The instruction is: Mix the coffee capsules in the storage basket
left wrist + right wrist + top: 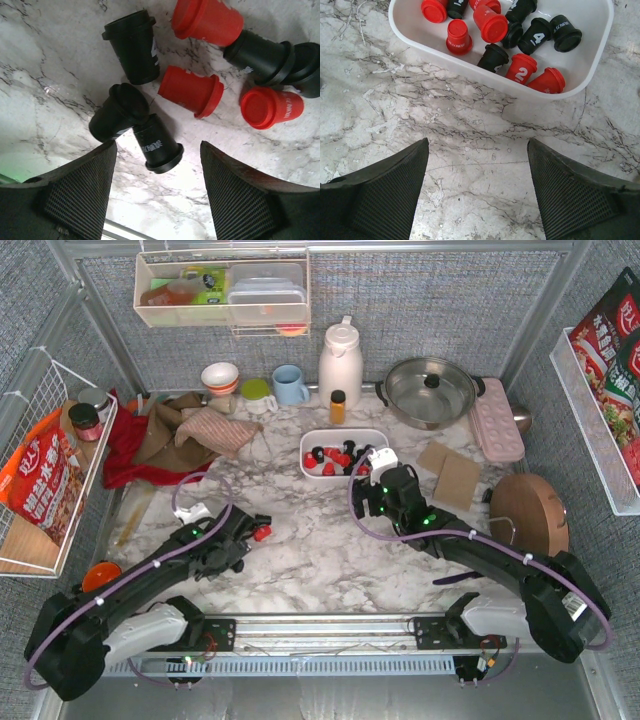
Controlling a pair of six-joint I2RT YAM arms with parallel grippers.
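The grey-veined marble table (320, 570) is crowded along its far edge. A lidded steel pot (430, 390), a white jug (340, 362), a pink moulded tray (497, 420) and a blue mug (290, 385) stand there, and a heap of red and brown cloths (160, 440) lies at the far left. A round wooden board (528, 510) lies at the right edge, and two brown card squares (452, 475) lie between it and the white shallow plastic basket (594, 45).

The basket sits just this side of the jug, and a small orange bottle (338, 407) stands behind it. It holds red and black coffee capsules (492, 22) lying jumbled together.

The right gripper (477, 145) hangs just short of the basket's near wall. Its fingers are spread, with only bare marble between them.

The left gripper (157, 150) is well apart from the basket, over the table's near left. Its fingers are spread above a loose cluster of capsules (192, 92) lying on the marble. One black capsule (157, 145) lies between the fingers and touches neither.

Open marble stretches between the two grippers and towards the near edge.
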